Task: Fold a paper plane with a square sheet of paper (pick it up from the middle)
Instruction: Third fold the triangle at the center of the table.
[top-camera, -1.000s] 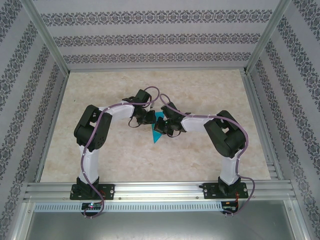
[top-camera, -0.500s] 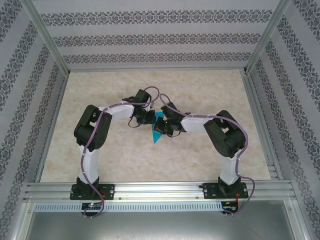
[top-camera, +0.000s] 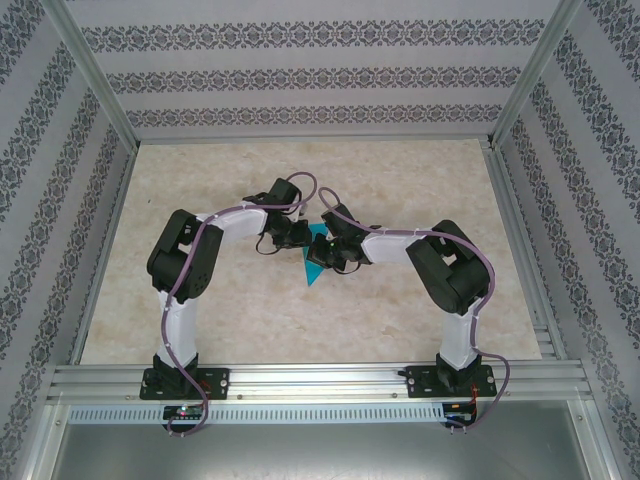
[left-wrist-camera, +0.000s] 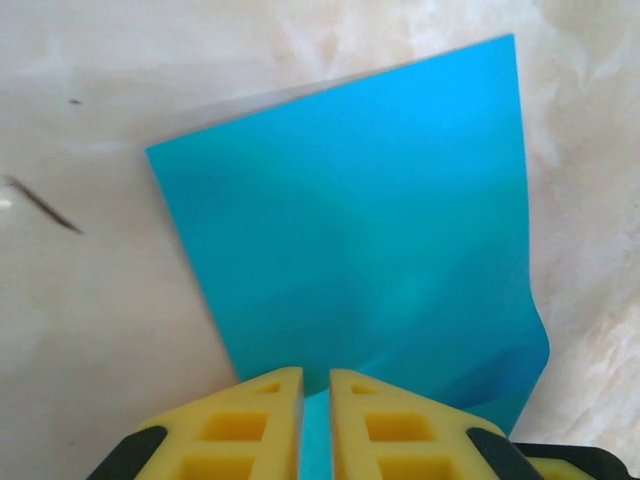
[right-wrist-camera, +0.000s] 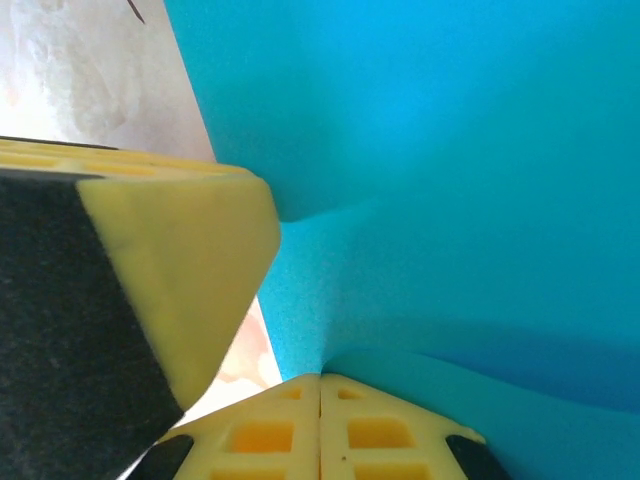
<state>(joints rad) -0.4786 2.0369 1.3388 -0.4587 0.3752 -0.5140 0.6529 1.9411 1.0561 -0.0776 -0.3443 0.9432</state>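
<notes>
Looking down on a beige marbled tabletop (top-camera: 200, 190), boxed in by patterned wallpaper (top-camera: 300, 75) and aluminium framing (top-camera: 300, 378). Hiding most of the square sheet of paper (top-camera: 313, 270) at table centre under both wrists, baring just a blue wedge tapering toward the near edge, long axis running near to far. Pinching the folded paper between pressed-together right gripper (right-wrist-camera: 320, 385) pads. Showing the left gripper (left-wrist-camera: 316, 385) at a narrow slit with blue running through it; not telling whether gripping or merely straddling.
</notes>
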